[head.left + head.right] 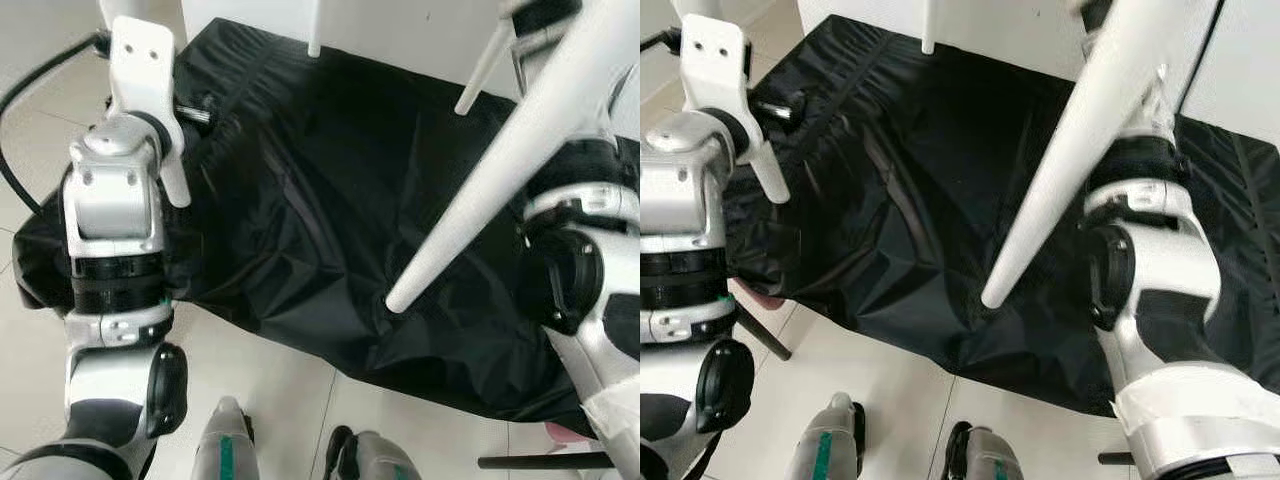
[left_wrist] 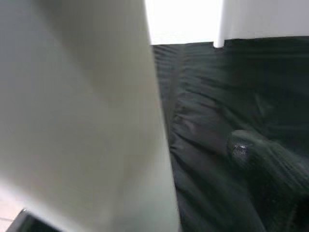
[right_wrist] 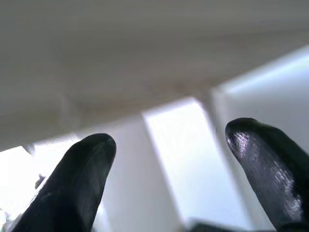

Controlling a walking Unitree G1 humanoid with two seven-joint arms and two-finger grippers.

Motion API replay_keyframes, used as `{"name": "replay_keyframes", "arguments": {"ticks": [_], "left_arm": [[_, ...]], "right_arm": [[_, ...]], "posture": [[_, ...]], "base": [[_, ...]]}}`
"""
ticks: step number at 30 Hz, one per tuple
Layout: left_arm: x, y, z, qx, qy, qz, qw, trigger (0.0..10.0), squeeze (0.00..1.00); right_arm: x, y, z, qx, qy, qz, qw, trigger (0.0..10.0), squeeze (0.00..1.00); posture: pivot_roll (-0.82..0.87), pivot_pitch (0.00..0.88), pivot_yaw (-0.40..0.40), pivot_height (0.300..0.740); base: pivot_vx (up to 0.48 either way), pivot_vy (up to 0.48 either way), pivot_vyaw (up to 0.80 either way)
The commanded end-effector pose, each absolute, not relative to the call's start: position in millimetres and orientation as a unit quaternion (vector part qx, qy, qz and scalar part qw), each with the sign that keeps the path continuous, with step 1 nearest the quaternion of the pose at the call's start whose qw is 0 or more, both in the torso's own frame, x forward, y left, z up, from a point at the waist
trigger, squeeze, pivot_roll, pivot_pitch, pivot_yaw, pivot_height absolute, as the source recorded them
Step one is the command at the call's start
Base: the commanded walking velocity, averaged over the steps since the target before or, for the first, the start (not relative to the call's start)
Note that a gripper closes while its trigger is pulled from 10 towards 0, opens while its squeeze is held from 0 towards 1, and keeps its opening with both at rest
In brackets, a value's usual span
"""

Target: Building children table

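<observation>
A long white tapered table leg point(image 1: 500, 170) slants from the upper right down to its tip over the black cloth point(image 1: 330, 220), crossing in front of my right arm. Two more white legs point(image 1: 314, 30) point(image 1: 480, 70) hang at the back. A shorter white leg point(image 1: 767, 165) sits against my raised left arm. My left gripper point(image 2: 203, 159) has a white leg blurred close beside it, above the cloth. My right gripper point(image 3: 169, 145) points up at the table's pale underside point(image 3: 145, 58), open, with nothing between its fingers.
The black cloth covers a low surface that fills the middle of the view, with tiled floor point(image 1: 290, 400) in front of it. My feet point(image 1: 225, 445) stand at its near edge. A black cable point(image 1: 30, 80) loops at the left. A dark rod point(image 1: 540, 462) lies at the lower right.
</observation>
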State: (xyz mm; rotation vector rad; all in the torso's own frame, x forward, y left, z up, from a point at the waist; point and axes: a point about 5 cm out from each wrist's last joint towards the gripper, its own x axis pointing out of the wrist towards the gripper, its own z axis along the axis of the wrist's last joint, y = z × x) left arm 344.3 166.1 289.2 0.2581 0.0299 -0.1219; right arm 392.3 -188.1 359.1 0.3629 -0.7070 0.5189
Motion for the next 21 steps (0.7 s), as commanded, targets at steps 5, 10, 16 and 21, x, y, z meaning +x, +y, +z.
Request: {"name": "replay_keyframes", "arguments": {"ticks": [5, 10, 16, 21], "left_arm": [[329.9, 144.6, 288.3, 0.168, 0.01, -0.155, 0.973, 10.0, 1.0], [323.5, 145.3, 283.1, 0.183, 0.019, -0.17, 0.968, 10.0, 1.0], [311.3, 145.3, 279.2, 0.181, 0.02, -0.194, 0.964, 10.0, 1.0], [307.0, 147.5, 277.0, 0.189, 0.016, -0.206, 0.96, 10.0, 1.0]], "right_arm": [[387.9, -206.1, 312.6, 0.099, -0.279, 0.206, 0.933, 10.0, 0.0], [381.6, -217.5, 289.3, 0.072, -0.256, 0.176, 0.948, 10.0, 0.0], [339.7, -242.9, 249.0, 0.128, -0.26, 0.151, 0.945, 10.0, 0.0], [304.4, -246.7, 223.8, 0.145, -0.232, 0.191, 0.943, 10.0, 0.0]], "posture": [[0.13, 0.112, -0.11, 0.74], [0.13, 0.115, -0.108, 0.74], [0.12, 0.121, -0.096, 0.74], [0.11, 0.124, -0.081, 0.74]], "base": [[0.0, 0.0, 0.0], [0.0, 0.0, 0.0], [0.0, 0.0, 0.0], [0.0, 0.0, 0.0]]}}
